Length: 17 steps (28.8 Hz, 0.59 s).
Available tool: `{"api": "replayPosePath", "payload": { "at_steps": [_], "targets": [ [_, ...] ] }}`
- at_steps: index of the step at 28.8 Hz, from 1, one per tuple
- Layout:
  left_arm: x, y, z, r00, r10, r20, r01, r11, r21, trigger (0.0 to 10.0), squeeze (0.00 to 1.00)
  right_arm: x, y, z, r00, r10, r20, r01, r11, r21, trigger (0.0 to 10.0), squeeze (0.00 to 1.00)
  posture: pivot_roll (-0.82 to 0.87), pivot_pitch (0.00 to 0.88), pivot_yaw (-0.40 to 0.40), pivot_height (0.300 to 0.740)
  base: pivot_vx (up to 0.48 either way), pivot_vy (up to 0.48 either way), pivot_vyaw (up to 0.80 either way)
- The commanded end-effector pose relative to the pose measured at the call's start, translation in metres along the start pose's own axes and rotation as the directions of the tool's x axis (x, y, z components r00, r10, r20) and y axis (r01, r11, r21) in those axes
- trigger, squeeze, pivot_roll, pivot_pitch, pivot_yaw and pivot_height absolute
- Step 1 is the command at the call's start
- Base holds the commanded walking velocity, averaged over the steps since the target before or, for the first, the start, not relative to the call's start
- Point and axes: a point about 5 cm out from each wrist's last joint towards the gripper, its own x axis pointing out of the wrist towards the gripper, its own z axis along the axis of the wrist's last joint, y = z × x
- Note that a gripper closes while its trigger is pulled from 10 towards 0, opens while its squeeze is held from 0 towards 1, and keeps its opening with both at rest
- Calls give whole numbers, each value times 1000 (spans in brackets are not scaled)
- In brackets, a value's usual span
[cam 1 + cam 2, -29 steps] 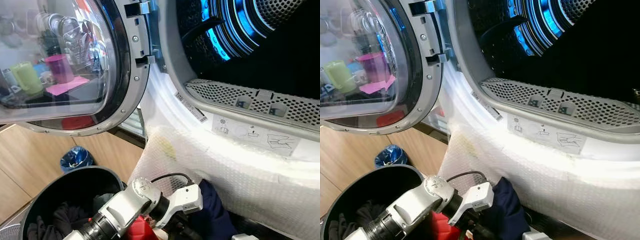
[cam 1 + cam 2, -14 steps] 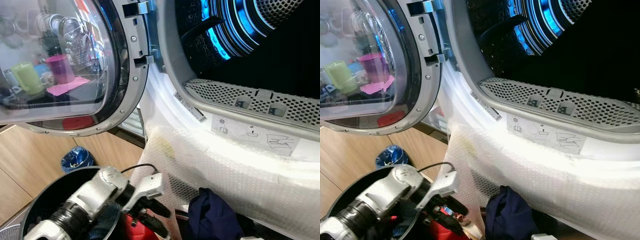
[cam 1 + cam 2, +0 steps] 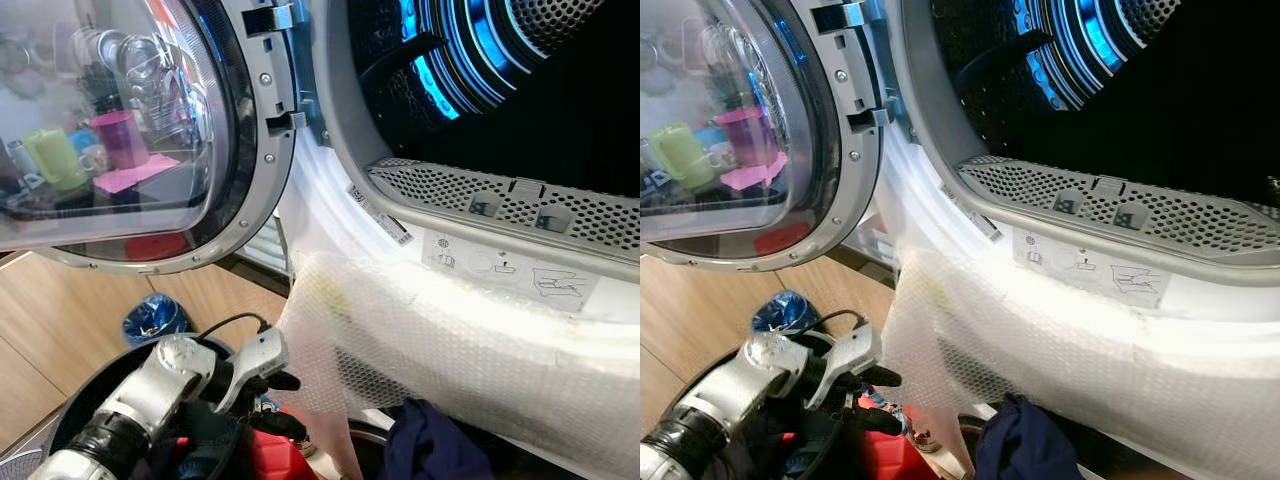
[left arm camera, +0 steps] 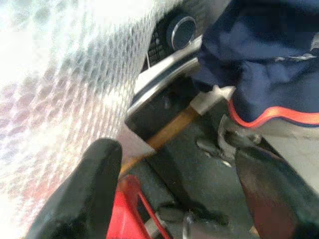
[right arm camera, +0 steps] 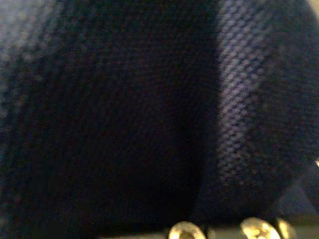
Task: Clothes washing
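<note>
1. At the far left the washer door (image 3: 140, 130) stands swung wide open, its glass reflecting a room. Below it sits a dark laundry basket (image 3: 70, 425) with dark clothes inside, and something red (image 3: 275, 455) just to its right.

2. The left gripper (image 3: 275, 400) hovers over the basket's right edge, just beside the hanging bubble wrap (image 3: 450, 350). In the left wrist view its two black fingers (image 4: 79, 194) are spread apart with nothing between them, so the claw is released and empty.

3. Right of the gripper, the bubble wrap drapes over the front lip of the machine below the opening. It lies between the basket and the drum.

4. At the bottom, right of centre, a navy garment (image 3: 430, 445) is bunched low against the front of the machine, under the wrap. The left wrist view shows it has an orange-red stripe along one hem (image 4: 264, 55).

5. The right wrist view sits pressed against dark blue weave (image 5: 149, 114), so the right gripper appears to be at that garment. Whether it is clenched on the cloth cannot be told.

6. At the upper right the drum (image 3: 500, 60) is open, dark and blue-lit, and no clothing can be seen in the visible part.

7. The step in hand looks like loading: clothes go from basket to drum, and the navy piece is still well below the opening.

8. The next move likely calls for lifting that garment up over the wrapped lip and into the drum, while the empty left gripper reaches down into the basket for another piece without snagging the wrap.
</note>
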Motion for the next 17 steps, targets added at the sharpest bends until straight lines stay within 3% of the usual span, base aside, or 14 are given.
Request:
{"api": "replayPosePath", "payload": {
  "at_steps": [1, 3, 4, 5, 6, 7, 8, 11, 17],
  "targets": [
    [-2, 0, 3, 998, 34, 49, -36, 999, 41, 10000, 1000, 4, 10, 8, 997, 66, 30, -66, 998, 7, 0, 0, -11, 0, 148, 740, 0, 0, 0],
    [-1, 2, 9, 986, 107, 127, -113, 993, 41, 10000, 1000, 3, 16, 10, 995, 102, 21, -102, 995, 0, 0, 0, -11, 0, 148, 740, 0, 0, 0],
    [-1, 2, 10, 973, 143, 182, -146, 989, 4, 10000, 1000, 2, 21, 13, 992, 120, 24, -121, 993, 3, 0, 0, -14, 0, 149, 740, 0, 0, 0],
    [-1, 1, 9, 963, 169, 210, -170, 985, -15, 10000, 624, 1, 26, 15, 990, 138, 26, -138, 990, 6, 0, 0, -14, 0, 147, 740, 0, 0, 0],
    [-2, 1, 8, 955, 197, 224, -198, 980, -20, 10000, 624, 0, 29, 17, 988, 153, 25, -154, 988, 10, 0, 0, -14, 0, 147, 740, 0, 0, 0],
    [-2, 1, 8, 953, 203, 227, -204, 979, -20, 10000, 114, 0, 30, 17, 987, 157, 25, -157, 988, 11, 0, 0, -14, 0, 147, 740, 0, 0, 0],
    [-3, -3, 2, 954, 195, 226, -197, 980, -17, 10000, 0, -2, 34, 19, 986, 167, 23, -168, 986, 8, 0, 0, -11, 0, 146, 740, 0, 0, 0],
    [-5, -13, -17, 958, 207, 197, -206, 978, -26, 10000, 0, -10, 41, 23, 983, 184, 6, -184, 983, 4, 0, 0, 5, 0, 131, 740, 0, 0, 0],
    [-6, -4, -17, 906, 343, 249, -344, 938, -40, 10000, 0, -9, 55, 53, 970, 225, 95, -221, 974, -51, 0, 0, -5, 0, 130, 740, 0, 0, 0]
  ]
}}
